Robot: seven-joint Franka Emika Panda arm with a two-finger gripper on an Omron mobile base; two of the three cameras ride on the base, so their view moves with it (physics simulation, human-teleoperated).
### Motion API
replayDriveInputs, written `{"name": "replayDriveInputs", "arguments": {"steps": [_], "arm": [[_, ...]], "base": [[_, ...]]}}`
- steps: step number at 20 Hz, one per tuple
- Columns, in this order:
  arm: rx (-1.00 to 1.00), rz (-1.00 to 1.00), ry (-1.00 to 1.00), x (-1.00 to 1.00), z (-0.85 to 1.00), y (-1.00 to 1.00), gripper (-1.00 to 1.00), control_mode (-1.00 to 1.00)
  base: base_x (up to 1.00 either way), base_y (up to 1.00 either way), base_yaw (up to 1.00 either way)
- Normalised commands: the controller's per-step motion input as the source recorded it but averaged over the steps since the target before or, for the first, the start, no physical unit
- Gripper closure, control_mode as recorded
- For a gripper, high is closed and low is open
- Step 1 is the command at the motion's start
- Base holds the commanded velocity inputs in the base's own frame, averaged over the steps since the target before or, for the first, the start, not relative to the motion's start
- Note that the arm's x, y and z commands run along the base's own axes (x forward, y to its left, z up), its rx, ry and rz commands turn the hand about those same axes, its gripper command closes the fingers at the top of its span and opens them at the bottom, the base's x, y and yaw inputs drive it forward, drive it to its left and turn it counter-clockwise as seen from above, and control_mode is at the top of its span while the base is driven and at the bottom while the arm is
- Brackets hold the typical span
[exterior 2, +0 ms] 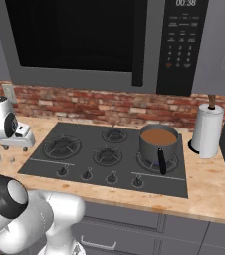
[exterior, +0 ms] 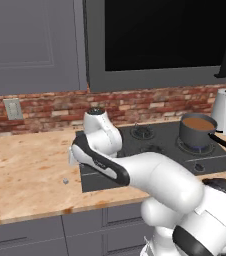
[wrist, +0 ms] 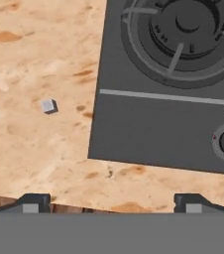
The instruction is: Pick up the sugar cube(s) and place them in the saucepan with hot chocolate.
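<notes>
While the arm reaches out over the table's left part, the cube remains ungrasped.
Sugar cube [wrist: 48,105]: lies alone on the table [wrist: 29,144], near the stove's [wrist: 148,129] left edge, apart from it.
Offset: in the hand view the cube sits left of centre and above the fingertips, nearer the left tip [wrist: 30,203]; a cube has no long axis to align.
End effector [wrist: 111,204]: spread wide, holding and touching nothing, hovering clear of the table.
Saucepan [exterior: 198,129]: on the right-hand burner, well apart from the cube, brown liquid inside, handle pointing forward.
Judged next step: centre over the cube, then descend.
</notes>
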Motion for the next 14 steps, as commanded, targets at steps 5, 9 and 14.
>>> {"name": "replayDriveInputs", "arguments": {"steps": [5, 9, 14], "arm": [[-0.05, 0.0, 0.15, 0.2, -0.22, 0.15, -1.0, -1.0], [-0.06, 0.0, 0.07, 0.06, -0.1, 0.0, -1.0, -1.0], [0.0, 0.0, 0.1, 0.06, -0.2, 0.04, -1.0, -1.0]], "base": [[0.0, 0.0, 0.0], [0.0, 0.0, 0.0], [0.0, 0.0, 0.0]]}}
